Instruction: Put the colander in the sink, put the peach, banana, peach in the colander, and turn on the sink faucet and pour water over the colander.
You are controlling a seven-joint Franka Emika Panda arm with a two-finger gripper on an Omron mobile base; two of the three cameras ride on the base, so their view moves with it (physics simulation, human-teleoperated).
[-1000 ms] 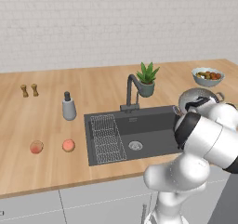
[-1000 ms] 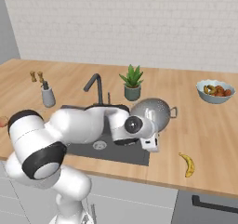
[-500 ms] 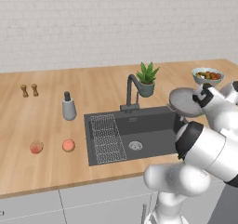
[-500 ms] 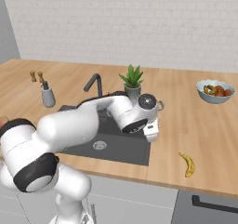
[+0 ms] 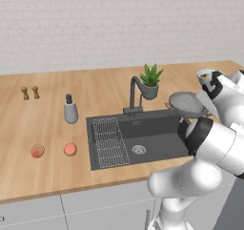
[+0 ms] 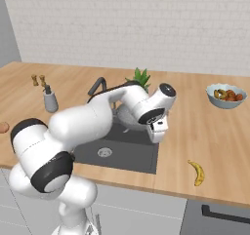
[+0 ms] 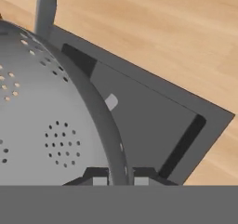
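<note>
Silvery perforated colander [image 7: 51, 116] hangs tilted above the right end of the sink [image 5: 143, 133], its rim pinched between the gripper [image 7: 120, 175] fingers. The banana [image 6: 197, 172] lies near the counter's front edge, right of the basin; faucet [image 5: 134, 94] stands at the sink's back edge

Colander [image 5: 187, 104] above the sink's [image 5: 157, 141] right end, banana [image 6: 197, 172] on counter [image 6: 210, 136] right.
</note>
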